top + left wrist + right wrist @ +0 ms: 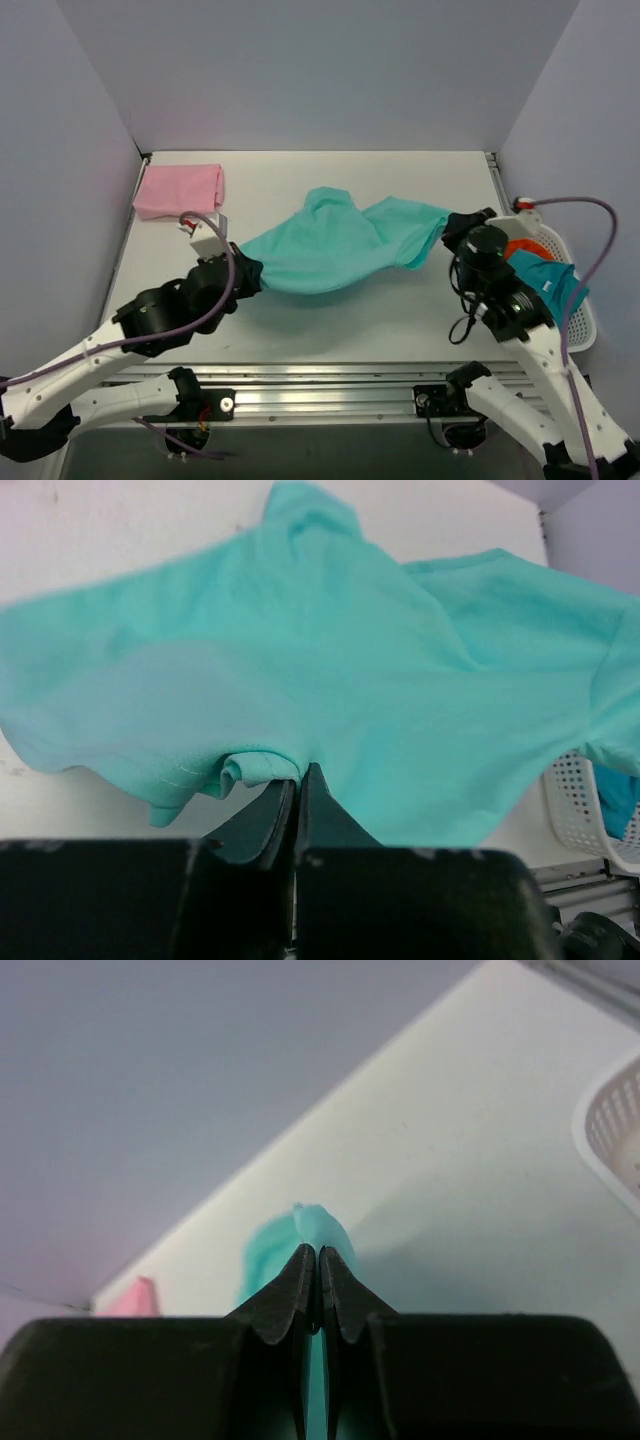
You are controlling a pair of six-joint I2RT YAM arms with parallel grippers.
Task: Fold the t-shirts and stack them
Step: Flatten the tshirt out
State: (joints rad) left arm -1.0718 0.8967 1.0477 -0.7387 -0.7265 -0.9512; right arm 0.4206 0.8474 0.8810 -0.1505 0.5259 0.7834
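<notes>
Holding the turquoise t-shirt [330, 250] stretched between both jaws, each clamped on an edge; next likely means laying it flat on the bench [400, 320].

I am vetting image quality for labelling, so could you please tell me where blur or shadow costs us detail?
Top external: evenly lit, sharp, faint shadow under the turquoise t-shirt. Left wrist: cloth slightly soft, the left gripper a dark mass. Right wrist: the right gripper equally dark, the pink t-shirt only a blurred corner.
</notes>
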